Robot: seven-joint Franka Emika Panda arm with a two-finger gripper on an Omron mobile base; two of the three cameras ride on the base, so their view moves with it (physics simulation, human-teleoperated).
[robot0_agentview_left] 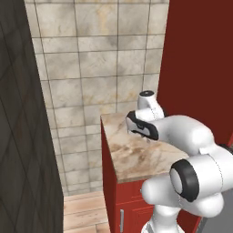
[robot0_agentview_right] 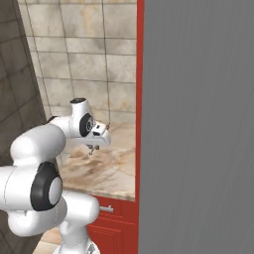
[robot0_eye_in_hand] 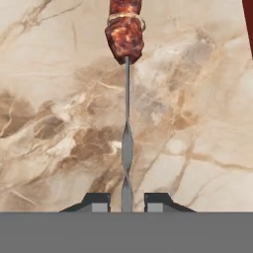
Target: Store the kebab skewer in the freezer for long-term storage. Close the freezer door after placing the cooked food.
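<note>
Skewer [robot0_eye_in_hand: 127, 123] is in the gripper [robot0_eye_in_hand: 127, 200]: in the hand view you see its thin metal stick run up from between the two dark fingertips [robot0_eye_in_hand: 97, 201], which are open around its lower end. The reddish-brown meat [robot0_eye_in_hand: 125, 34] sits at the far end, at the top of that view. Behind the skewer you see the beige marble counter [robot0_agentview_left: 136, 159]. In the right base view the gripper [robot0_agentview_right: 94, 146] hangs above this counter, beside a tall grey panel [robot0_agentview_right: 198, 124] with a red edge. The counter rests on red cabinets [robot0_agentview_left: 113, 195], and a tiled wall [robot0_agentview_left: 91, 68] stands behind it.
</note>
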